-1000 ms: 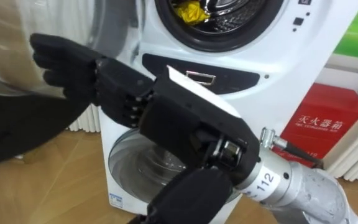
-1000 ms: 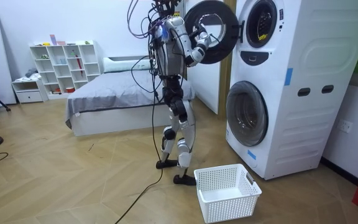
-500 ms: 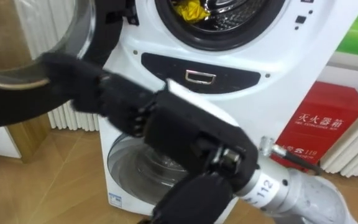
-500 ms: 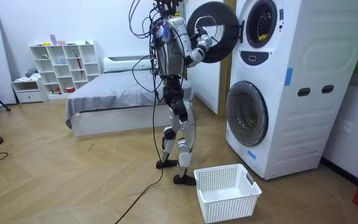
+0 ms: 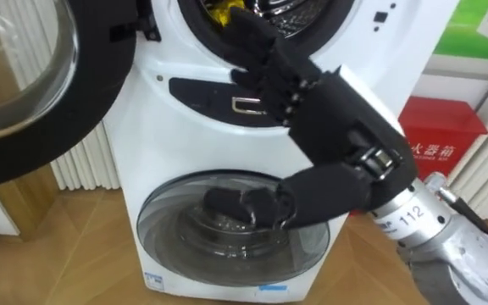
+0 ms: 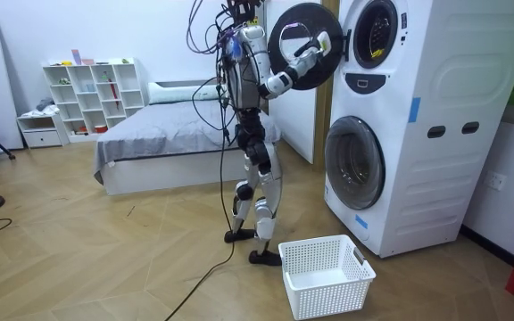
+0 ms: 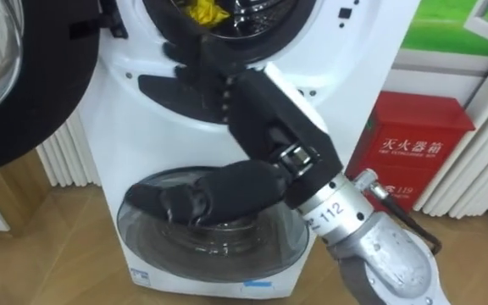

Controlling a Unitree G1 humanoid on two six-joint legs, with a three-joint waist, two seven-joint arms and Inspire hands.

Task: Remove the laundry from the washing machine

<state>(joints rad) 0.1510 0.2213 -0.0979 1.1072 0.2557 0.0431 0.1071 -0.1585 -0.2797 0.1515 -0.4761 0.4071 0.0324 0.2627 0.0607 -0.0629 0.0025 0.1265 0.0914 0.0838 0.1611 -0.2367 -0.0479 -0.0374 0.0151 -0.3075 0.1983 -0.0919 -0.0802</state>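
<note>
Nearest you, your black right hand (image 5: pixel 337 127) hangs in front of the white front-loading washing machine (image 5: pixel 176 110). Its fingers (image 5: pixel 265 55) are stretched out almost straight, the thumb is splayed low, and it holds nothing. The fingertips sit at the lower rim of the round steel drum mouth (image 5: pixel 299 10), pointing up and in. The crumpled yellow cloth (image 5: pixel 220 10) lies inside that mouth, just left of the fingertips and deeper in. It is too bunched to show a long axis. I judge that reaching it calls for pushing forward and slightly left. The black-ringed glass door (image 5: pixel 24 76) stands open to the left of the mouth.
</note>
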